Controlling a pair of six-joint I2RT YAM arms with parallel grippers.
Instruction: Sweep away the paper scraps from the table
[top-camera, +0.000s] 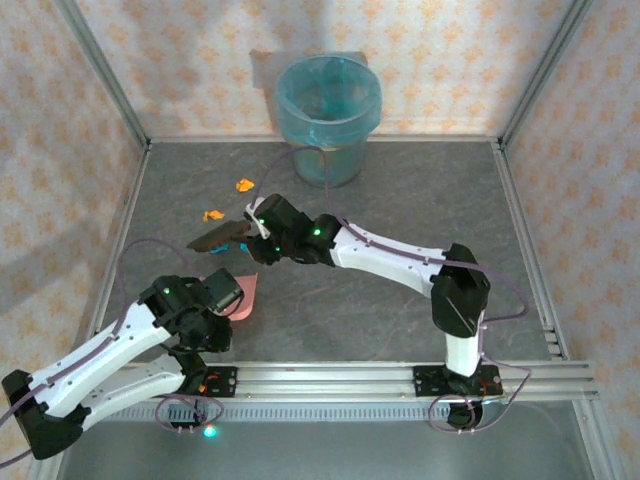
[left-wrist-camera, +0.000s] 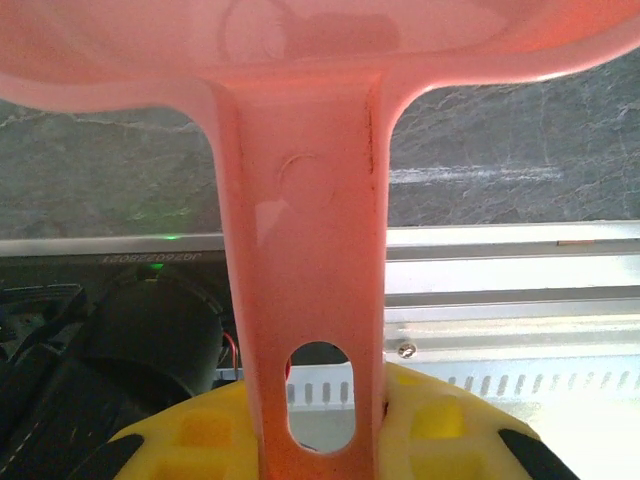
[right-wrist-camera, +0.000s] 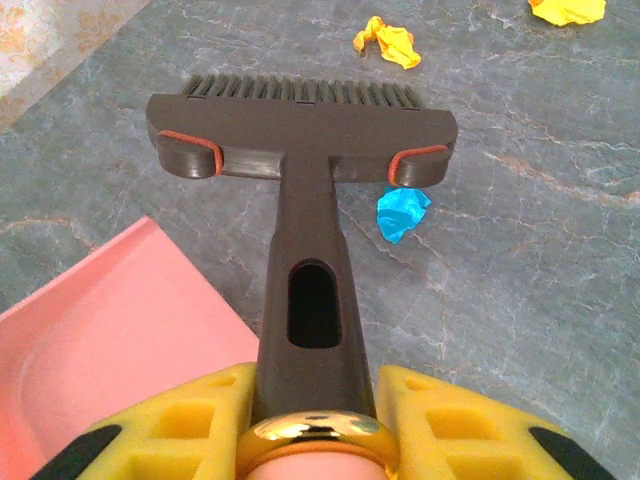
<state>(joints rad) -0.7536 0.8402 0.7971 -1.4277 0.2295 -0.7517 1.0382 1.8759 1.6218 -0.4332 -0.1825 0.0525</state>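
table (top-camera: 420, 200): flat dark grey surface with pale marble veins, spread under both grippers.
frame (top-camera: 400, 375): aluminium rails edge the table; the near rail runs just behind the left gripper (left-wrist-camera: 318, 430).
walls (top-camera: 450, 60): pale wallpaper with a small orange pattern closes in the back and both sides.
bin (top-camera: 328, 118): translucent, with a blue liner, standing at the back wall well beyond the right gripper (right-wrist-camera: 318, 400).
left gripper: yellow fingers closed tight on the handle of the pink dustpan (left-wrist-camera: 300, 250), whose pan spreads out ahead of them.
right gripper: closed around the handle of the dark brush (right-wrist-camera: 300, 140); the bristles point away from it and the dustpan's edge lies near, to its left.
paper scraps (right-wrist-camera: 402, 212): a blue one lies on the table just right of the brush handle, on the gripper's side of the head; two orange ones lie beyond the bristles, apart from each other.
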